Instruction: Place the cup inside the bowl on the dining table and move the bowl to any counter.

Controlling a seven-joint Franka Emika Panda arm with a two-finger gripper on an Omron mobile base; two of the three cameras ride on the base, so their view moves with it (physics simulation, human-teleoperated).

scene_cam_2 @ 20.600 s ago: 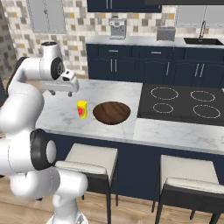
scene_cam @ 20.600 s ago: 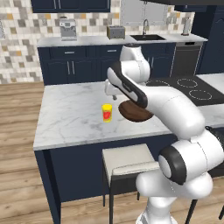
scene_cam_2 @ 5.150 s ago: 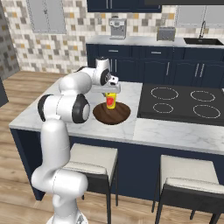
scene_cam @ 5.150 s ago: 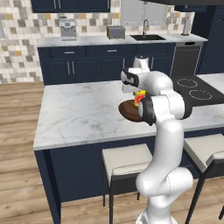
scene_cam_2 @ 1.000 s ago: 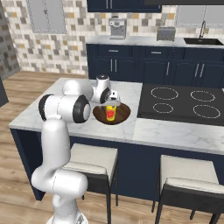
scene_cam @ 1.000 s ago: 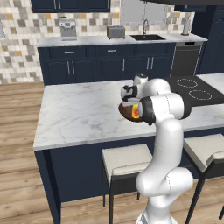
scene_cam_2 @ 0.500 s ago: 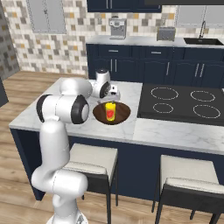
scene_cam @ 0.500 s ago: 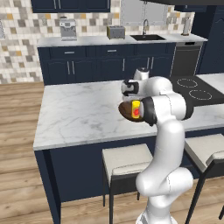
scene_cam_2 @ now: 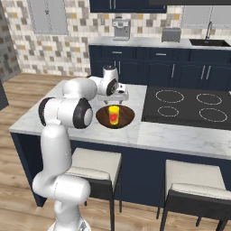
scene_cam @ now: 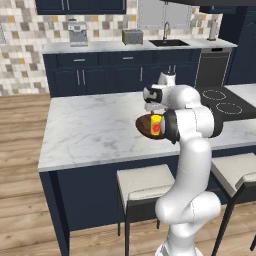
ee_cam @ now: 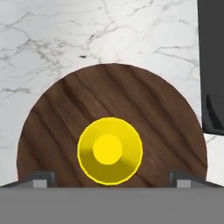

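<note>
The yellow cup (ee_cam: 110,151) stands upright in the middle of the dark wooden bowl (ee_cam: 109,96), free of my fingers. The bowl (scene_cam_2: 127,115) rests on the dining table (scene_cam_2: 171,135) next to the cooktop; the cup's (scene_cam_2: 113,115) red mark faces the stools. My gripper (scene_cam_2: 119,95) hangs open a little above the cup, its two fingertips (ee_cam: 41,179) spread wider than the cup. From the left, the cup (scene_cam: 156,125) and bowl (scene_cam: 144,127) sit just below the gripper (scene_cam: 151,105) on the table (scene_cam: 90,130). The counter (scene_cam: 110,46) runs along the back wall.
A black cooktop (scene_cam_2: 189,106) lies in the table right of the bowl, its edge (ee_cam: 212,65) close to the rim. Two stools (scene_cam_2: 94,162) stand at the front. On the counter are a coffee machine (scene_cam: 77,32), a toaster (scene_cam: 131,36) and a sink (scene_cam_2: 210,43).
My gripper has let go of the cup and risen straight up from it. The cup stays standing in the bowl; the bowl has not moved.
</note>
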